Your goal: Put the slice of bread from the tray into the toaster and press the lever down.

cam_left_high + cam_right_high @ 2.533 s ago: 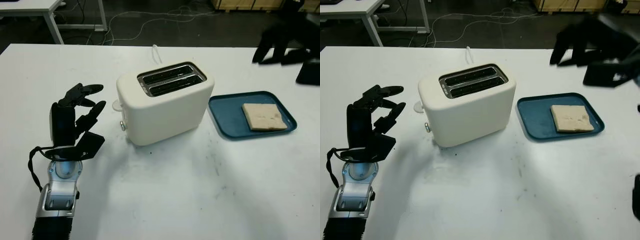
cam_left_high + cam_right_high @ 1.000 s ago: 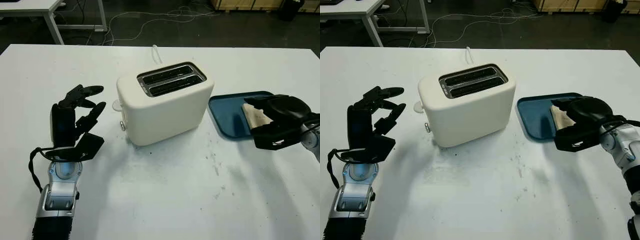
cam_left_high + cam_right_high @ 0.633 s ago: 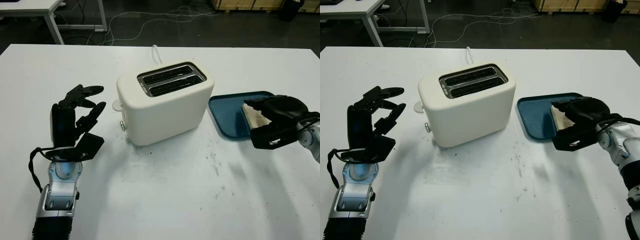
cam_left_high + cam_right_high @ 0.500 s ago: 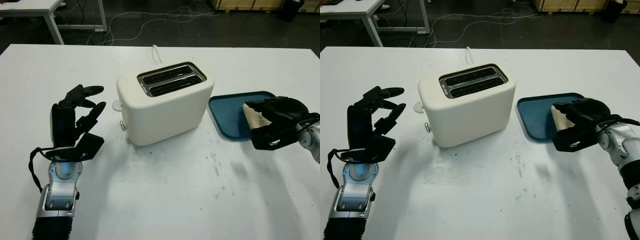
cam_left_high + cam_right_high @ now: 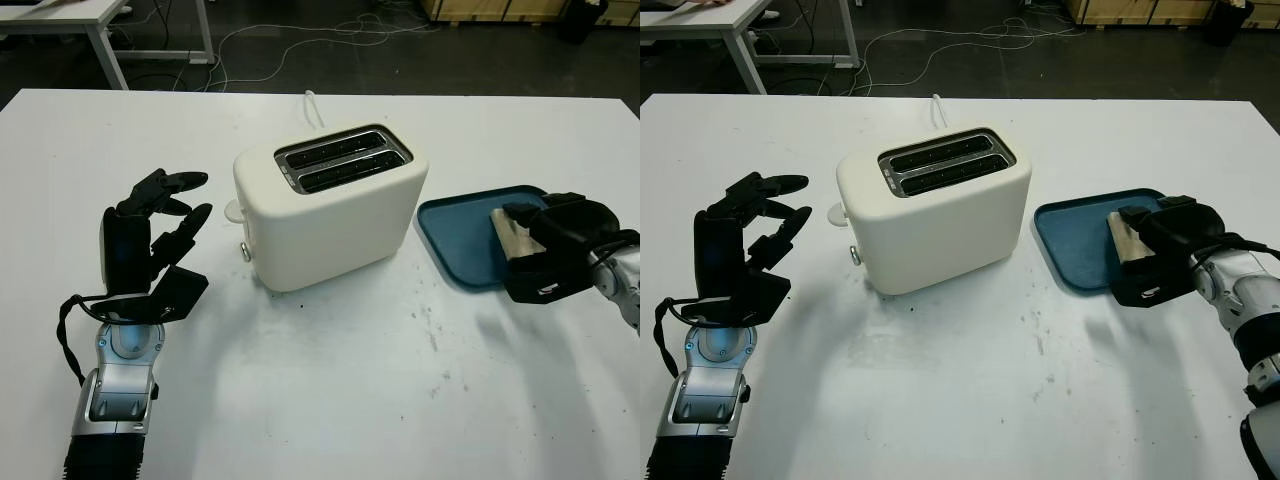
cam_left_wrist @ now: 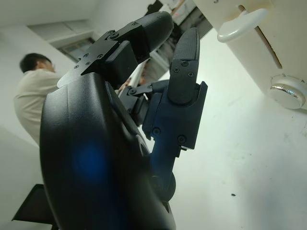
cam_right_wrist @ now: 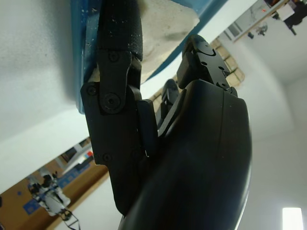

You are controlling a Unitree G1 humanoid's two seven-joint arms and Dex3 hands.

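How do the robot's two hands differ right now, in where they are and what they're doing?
The left hand is over the table left of the toaster, holding nothing; the right hand is at the blue tray, open around the slice of bread. The left hand is apart from every task object; the right hand's fingers are spread around the bread. Both are black.

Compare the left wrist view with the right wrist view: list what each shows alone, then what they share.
Left wrist view alone: the toaster's white lever and metal knob on its end wall, the open left hand beside them, and a person in the background.
Right wrist view alone: the blue tray and the slice of bread, with the right hand open around the bread.
Shared: each has a black hand up close and a stretch of the white table.
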